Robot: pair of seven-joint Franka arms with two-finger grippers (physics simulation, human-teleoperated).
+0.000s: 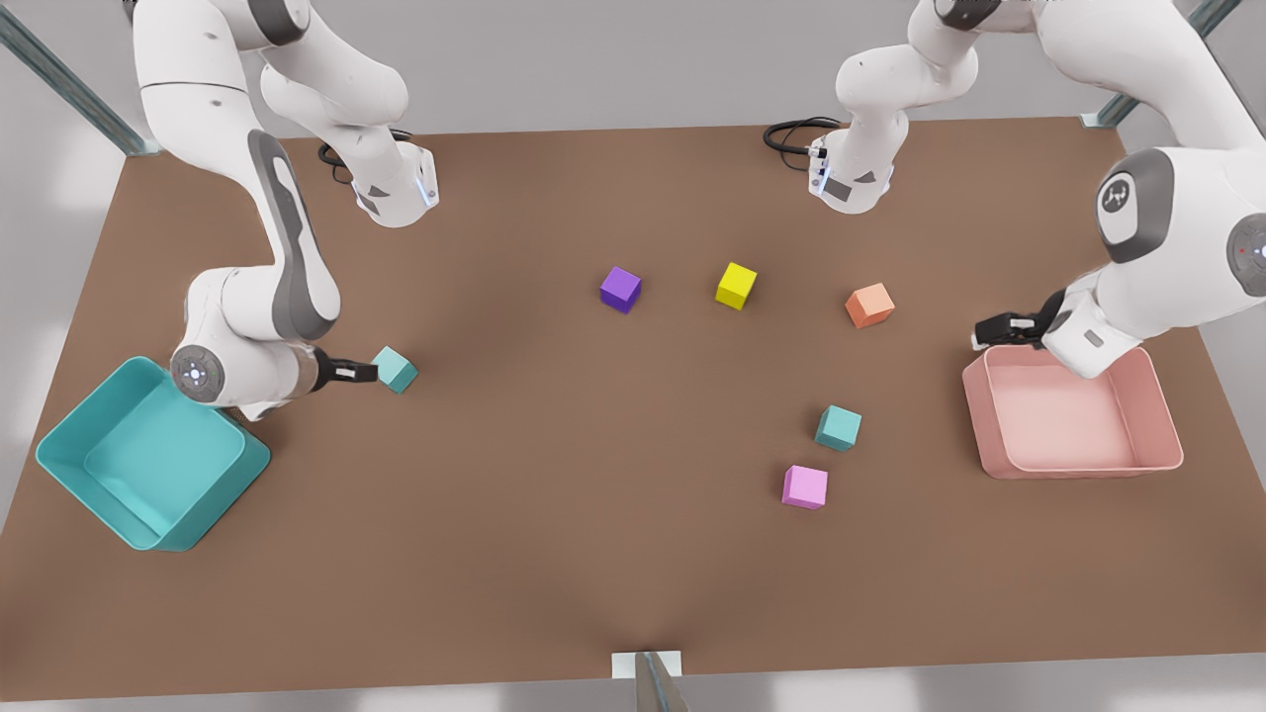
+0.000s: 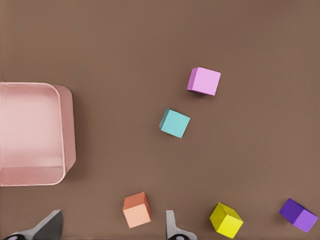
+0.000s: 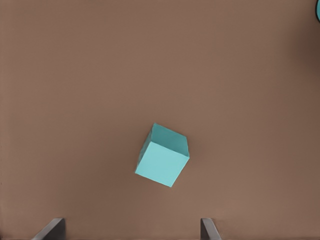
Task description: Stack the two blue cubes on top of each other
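Observation:
One blue cube (image 1: 396,369) (image 3: 163,155) lies on the table at the front view's left, near the teal bin. My right gripper (image 1: 364,372) (image 3: 131,233) hovers over it, open, its fingers (image 3: 52,230) apart from the cube. The other blue cube (image 1: 838,427) (image 2: 175,123) rests right of centre, next to a pink cube (image 1: 805,487) (image 2: 204,81). My left gripper (image 1: 987,331) (image 2: 111,234) hangs open over the pink bin's far-left corner, holding nothing.
A teal bin (image 1: 69,465) stands at the front view's left, a pink bin (image 1: 1157,396) (image 2: 65,130) at its right. Purple (image 1: 620,289) (image 2: 298,215), yellow (image 1: 736,285) (image 2: 226,220) and orange (image 1: 869,305) (image 2: 137,210) cubes lie in a row mid-table.

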